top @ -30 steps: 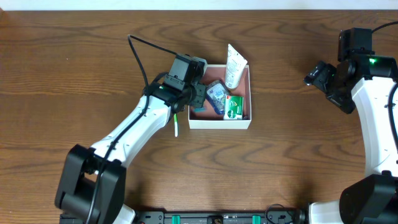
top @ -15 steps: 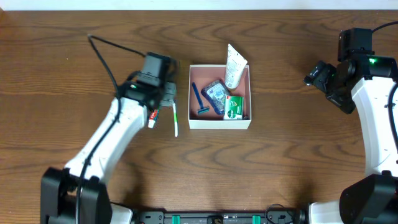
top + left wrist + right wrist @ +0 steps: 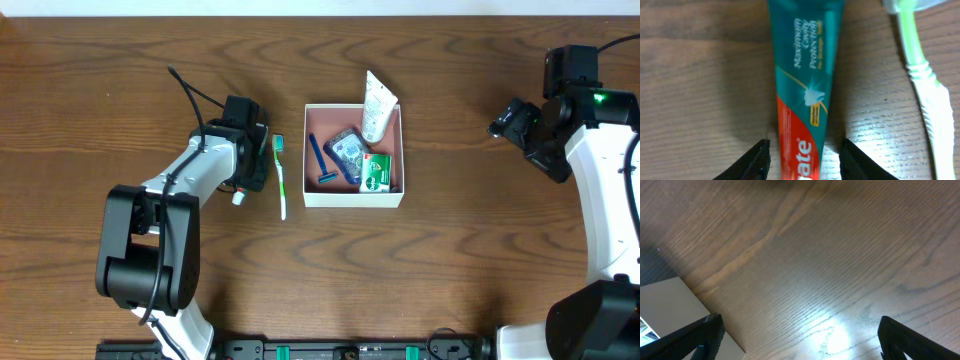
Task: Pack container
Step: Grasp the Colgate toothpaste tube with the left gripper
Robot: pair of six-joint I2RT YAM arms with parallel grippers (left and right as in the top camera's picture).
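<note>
The container (image 3: 352,201) is a white box with a pinkish inside, at the table's middle. It holds a white tube (image 3: 378,106), a blue razor (image 3: 318,160), a blue packet (image 3: 349,151) and a green box (image 3: 375,172). My left gripper (image 3: 246,152) (image 3: 802,161) is open, low over the table left of the box. Its fingers straddle a teal and red toothpaste tube (image 3: 807,75) without touching it. The tube's white cap (image 3: 238,198) shows below the gripper. A green and white toothbrush (image 3: 280,180) (image 3: 922,80) lies just right of the tube. My right gripper (image 3: 508,121) (image 3: 800,345) is open and empty.
The right gripper hangs over bare wood to the right of the box. A white corner of the box (image 3: 665,305) shows at the left of the right wrist view. The left arm's black cable (image 3: 190,90) arcs up behind the left gripper.
My left gripper has left the box, swung left and come down over the toothpaste tube. The blue razor now lies in the box. The right arm has not moved.
</note>
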